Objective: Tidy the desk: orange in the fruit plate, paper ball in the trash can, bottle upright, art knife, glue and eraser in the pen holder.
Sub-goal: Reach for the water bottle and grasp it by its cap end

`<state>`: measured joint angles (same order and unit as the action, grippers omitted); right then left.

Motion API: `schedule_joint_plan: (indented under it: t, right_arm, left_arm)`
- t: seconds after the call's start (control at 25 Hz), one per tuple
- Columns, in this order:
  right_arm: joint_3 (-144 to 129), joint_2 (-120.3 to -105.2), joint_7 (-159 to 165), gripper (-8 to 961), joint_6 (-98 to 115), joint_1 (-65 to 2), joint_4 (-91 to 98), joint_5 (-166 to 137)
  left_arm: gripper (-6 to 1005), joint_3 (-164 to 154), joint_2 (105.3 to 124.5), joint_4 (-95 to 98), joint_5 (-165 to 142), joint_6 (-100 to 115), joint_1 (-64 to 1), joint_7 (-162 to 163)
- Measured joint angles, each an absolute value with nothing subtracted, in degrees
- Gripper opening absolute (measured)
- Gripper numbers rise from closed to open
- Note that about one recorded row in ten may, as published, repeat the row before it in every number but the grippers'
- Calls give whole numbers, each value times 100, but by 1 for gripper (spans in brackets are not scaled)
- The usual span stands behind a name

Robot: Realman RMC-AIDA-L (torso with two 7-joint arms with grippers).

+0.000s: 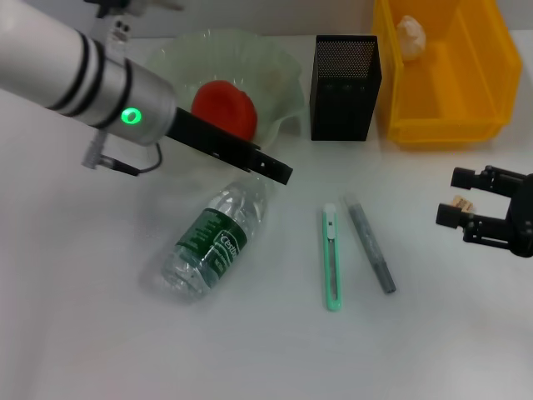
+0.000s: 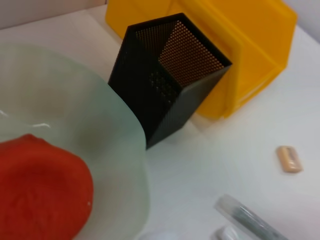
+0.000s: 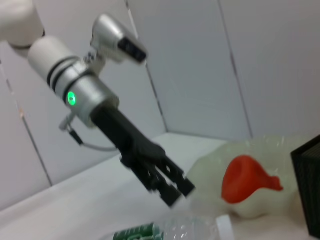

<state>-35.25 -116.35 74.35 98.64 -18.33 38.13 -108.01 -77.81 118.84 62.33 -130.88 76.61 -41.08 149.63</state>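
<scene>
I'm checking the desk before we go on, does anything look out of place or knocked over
Yes. The bottle lies on its side below the fruit plate. The art knife, glue and eraser lie loose on the desk while the pen holder stands empty.

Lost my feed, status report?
Left gripper empty above lying clear plastic bottle. Right gripper open, idle near small tan eraser. Nothing blocking.

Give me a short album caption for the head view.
Left gripper above a lying bottle, orange already in the plate.
</scene>
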Motion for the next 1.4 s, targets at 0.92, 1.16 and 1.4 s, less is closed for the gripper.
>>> schedule_joint_plan:
  t: [0.92,1.16,1.4]
  right_arm:
    - [-3247,-11643,7120,750,9914,-1760,3403,-10796]
    - [-3243,-11669,7080,749,9903,-1773,3393,-10823]
    - [-3242,-11651,6977,749,9902,-1818,3215,-10813]
  left_arm:
    - [681,-9231,11918,5448,-13412,6074,-4367,15420]
    - [675,-9392,11918,5313,-13393,5906,-4362,15424]
    - [668,-9517,11918,5307,-13367,5784,-4358,15427]
